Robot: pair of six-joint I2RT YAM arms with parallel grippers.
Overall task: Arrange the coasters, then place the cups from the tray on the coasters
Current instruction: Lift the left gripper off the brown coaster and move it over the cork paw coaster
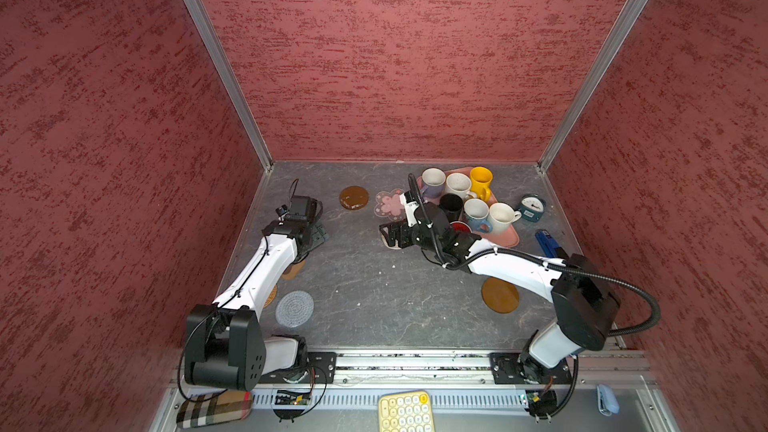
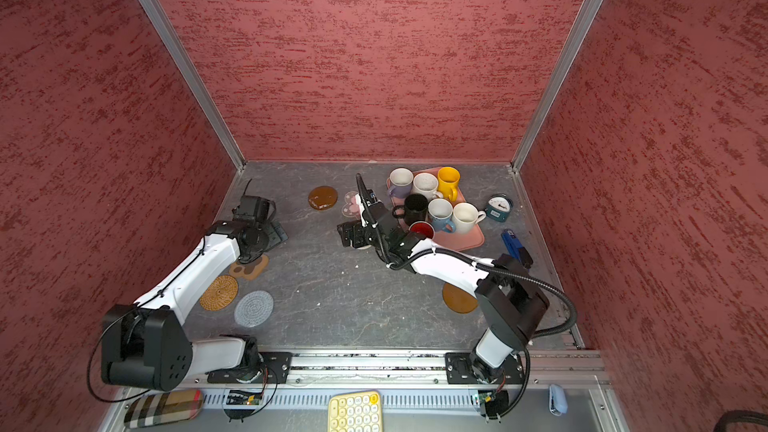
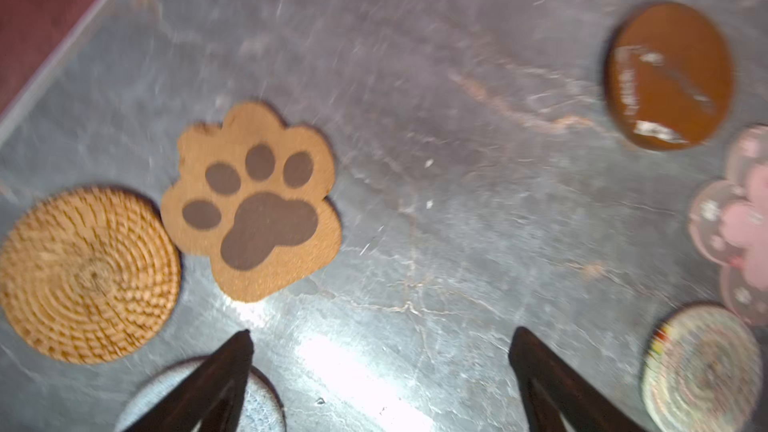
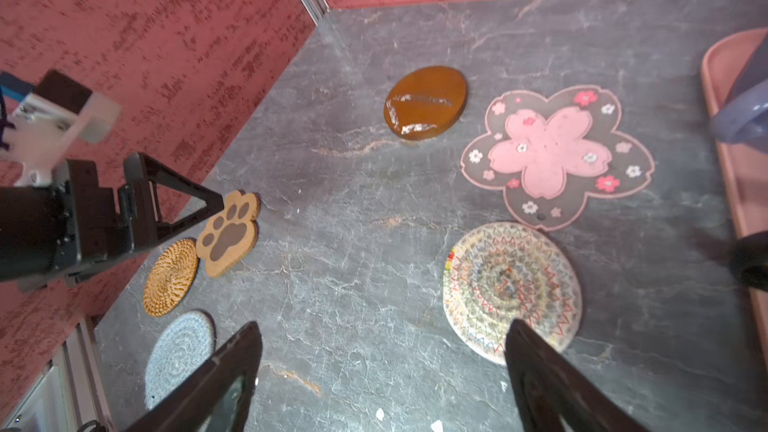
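Under the right gripper (image 1: 385, 236) — a woven coaster (image 1: 394, 246), mostly hidden from above.

Grey tabletop (image 1: 374, 284) bears coasters (image 1: 353, 197), tray (image 1: 505, 238), clock (image 1: 532, 206).

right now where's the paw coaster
In a top view the paw-shaped coaster lies on the left side of the table, partly hidden under the left arm and right beside the tan woven round coaster.

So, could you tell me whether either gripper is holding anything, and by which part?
Nothing is held: the left gripper and right gripper are both open, empty.
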